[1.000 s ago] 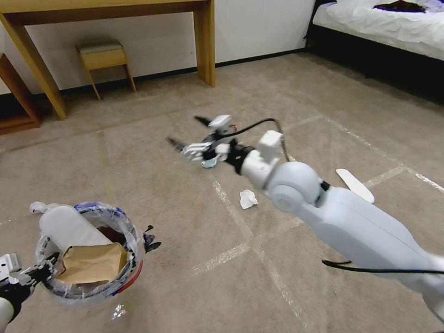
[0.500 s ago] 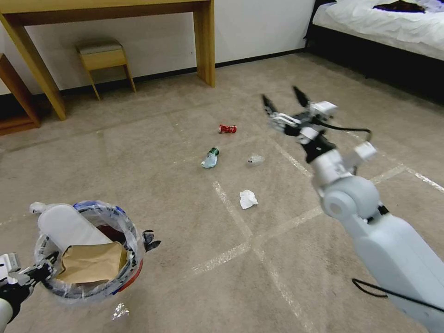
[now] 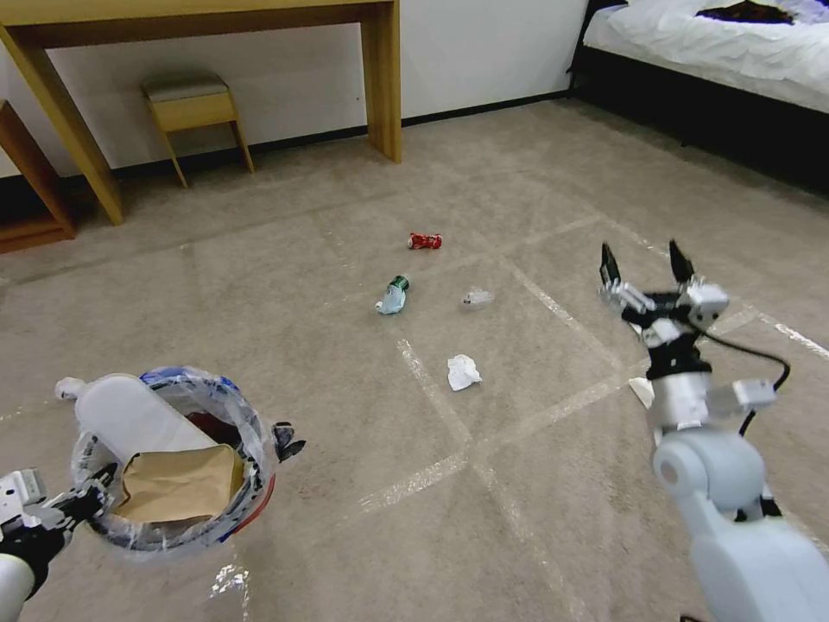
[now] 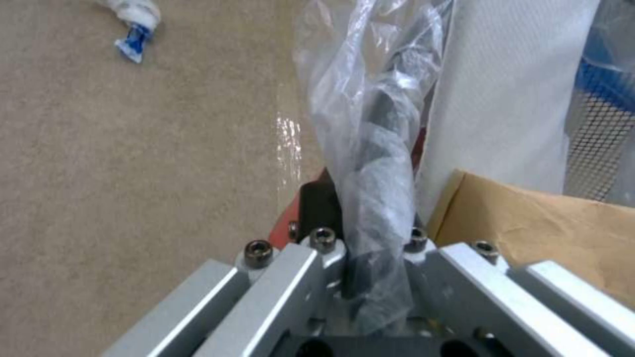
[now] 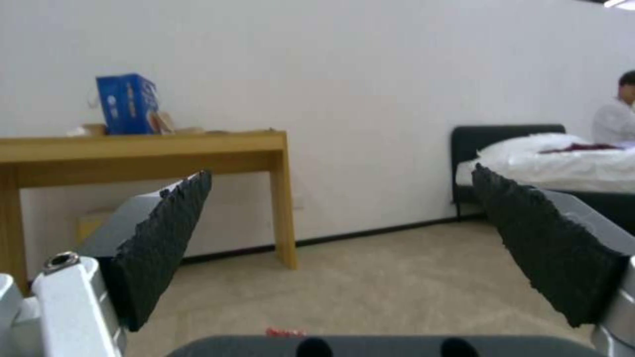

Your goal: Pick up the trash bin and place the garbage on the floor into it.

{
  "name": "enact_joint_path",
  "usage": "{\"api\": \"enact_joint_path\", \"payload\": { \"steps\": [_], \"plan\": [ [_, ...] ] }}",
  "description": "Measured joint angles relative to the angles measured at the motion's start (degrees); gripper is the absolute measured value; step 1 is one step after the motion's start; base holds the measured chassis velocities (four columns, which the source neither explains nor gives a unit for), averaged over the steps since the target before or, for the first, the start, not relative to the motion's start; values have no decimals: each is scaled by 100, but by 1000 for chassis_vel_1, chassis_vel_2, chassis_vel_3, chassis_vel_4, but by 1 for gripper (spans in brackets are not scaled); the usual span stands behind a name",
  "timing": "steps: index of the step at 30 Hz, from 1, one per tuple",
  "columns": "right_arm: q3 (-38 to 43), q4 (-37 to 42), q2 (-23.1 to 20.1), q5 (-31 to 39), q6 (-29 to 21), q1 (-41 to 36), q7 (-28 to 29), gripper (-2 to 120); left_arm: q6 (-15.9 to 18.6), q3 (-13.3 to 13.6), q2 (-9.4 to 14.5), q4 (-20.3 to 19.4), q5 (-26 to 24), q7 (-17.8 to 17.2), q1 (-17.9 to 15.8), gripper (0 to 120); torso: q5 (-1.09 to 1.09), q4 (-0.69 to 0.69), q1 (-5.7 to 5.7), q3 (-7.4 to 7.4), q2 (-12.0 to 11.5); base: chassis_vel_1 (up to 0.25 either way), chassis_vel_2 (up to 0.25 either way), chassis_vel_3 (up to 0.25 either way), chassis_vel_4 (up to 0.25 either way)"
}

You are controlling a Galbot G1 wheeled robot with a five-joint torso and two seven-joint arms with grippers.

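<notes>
The left end effector (image 3: pixel 82 501), at the lower left of the frame, is clenched on the rim of the bin (image 3: pixel 173 466), pinching its plastic bag. The thin bag could slip or tear, and the bin would drop. The right end effector (image 3: pixel 646 266), at the right of the frame, is spread wide with nothing in it. A tissue (image 3: pixel 464 371), a bottle (image 3: pixel 393 296) and a red can (image 3: pixel 424 241) lie on the floor (image 3: pixel 345 371). Something white (image 3: pixel 642 390) is half hidden behind the right arm.
</notes>
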Motion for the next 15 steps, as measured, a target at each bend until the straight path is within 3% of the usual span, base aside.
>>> {"api": "enact_joint_path", "payload": {
  "steps": [15],
  "plan": [
    [-49,-123,23,-70,-18,-68,50,100,-15,-19,59,215,154,219,-37,1,-1,1,0,0,0,0,0,0,0]
  ]
}}
